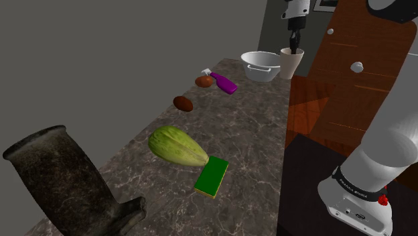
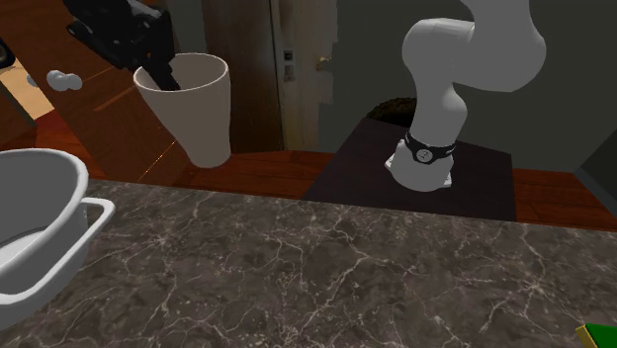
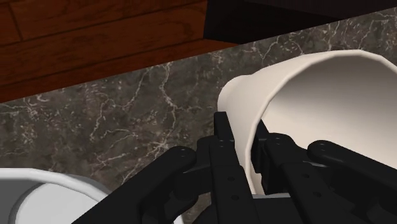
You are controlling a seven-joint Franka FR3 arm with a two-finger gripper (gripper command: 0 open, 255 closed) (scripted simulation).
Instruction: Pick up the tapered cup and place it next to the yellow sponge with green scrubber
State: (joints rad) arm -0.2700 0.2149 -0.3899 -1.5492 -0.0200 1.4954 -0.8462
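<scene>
The tapered cup point(image 1: 291, 65) is off-white and wider at the rim. It hangs at the far end of the marble counter point(image 1: 248, 134), beside the counter's edge. My gripper point(image 1: 293, 48) comes down from above and is shut on the cup's rim, one finger inside and one outside. In the wrist view the gripper point(image 3: 245, 137) clasps the wall of the cup point(image 3: 312, 89), which is tilted. The second exterior view has the cup point(image 2: 198, 114) in the air with the gripper point(image 2: 163, 77) in its mouth. The sponge point(image 1: 212, 176), green on top with a yellow side, lies near the counter's front.
A white bowl with handles point(image 1: 261, 66) stands right beside the cup. Along the counter lie a purple spray bottle point(image 1: 222, 82), two brown lumps point(image 1: 183, 103), a pale green melon point(image 1: 177, 146) next to the sponge, and a dark stone vessel point(image 1: 60, 181). Wooden floor point(image 1: 321, 100) lies beyond the edge.
</scene>
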